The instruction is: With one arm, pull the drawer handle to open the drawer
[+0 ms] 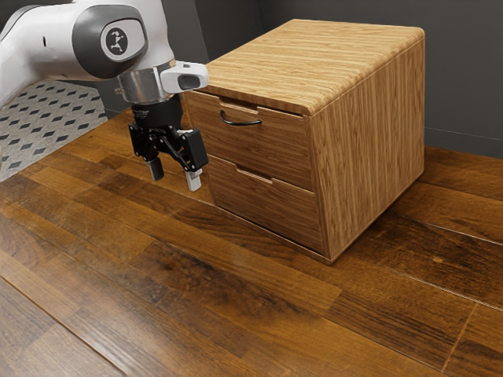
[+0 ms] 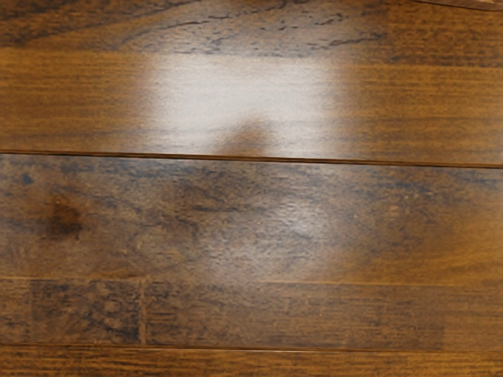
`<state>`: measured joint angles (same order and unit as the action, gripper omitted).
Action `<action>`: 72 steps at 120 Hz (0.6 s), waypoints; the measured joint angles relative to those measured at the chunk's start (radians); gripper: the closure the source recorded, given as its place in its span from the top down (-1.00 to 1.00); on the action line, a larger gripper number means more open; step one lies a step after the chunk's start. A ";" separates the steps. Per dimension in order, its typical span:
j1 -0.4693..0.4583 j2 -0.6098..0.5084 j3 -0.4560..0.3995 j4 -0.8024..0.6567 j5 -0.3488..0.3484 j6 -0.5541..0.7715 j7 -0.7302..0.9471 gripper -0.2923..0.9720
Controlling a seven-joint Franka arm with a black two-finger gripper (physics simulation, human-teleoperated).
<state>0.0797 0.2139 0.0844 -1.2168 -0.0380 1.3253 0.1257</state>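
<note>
To the exterior view's left of the drawer handle (image 1: pixel 240 120), the fingers (image 1: pixel 192 176) hang spread apart, gripping nothing.

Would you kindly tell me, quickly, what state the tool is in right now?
Tool: open, holding nothing, apart from the drawer handle.
</note>
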 joint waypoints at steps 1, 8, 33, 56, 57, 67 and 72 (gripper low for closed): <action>0.000 0.000 0.000 0.000 0.000 0.000 0.000 0.54; 0.001 0.000 0.000 0.000 0.000 0.000 0.000 0.54; 0.006 -0.020 0.001 0.021 -0.002 -0.003 -0.001 0.54; -0.010 -0.118 -0.040 0.079 -0.026 0.012 0.197 0.54; -0.011 -0.118 -0.041 0.079 -0.029 0.013 0.213 0.54; -0.019 -0.117 -0.048 0.080 -0.045 0.022 0.366 0.54; -0.018 -0.117 -0.048 0.080 -0.050 0.025 0.434 0.54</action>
<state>0.0619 0.0972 0.0359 -1.1371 -0.0878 1.3506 0.5601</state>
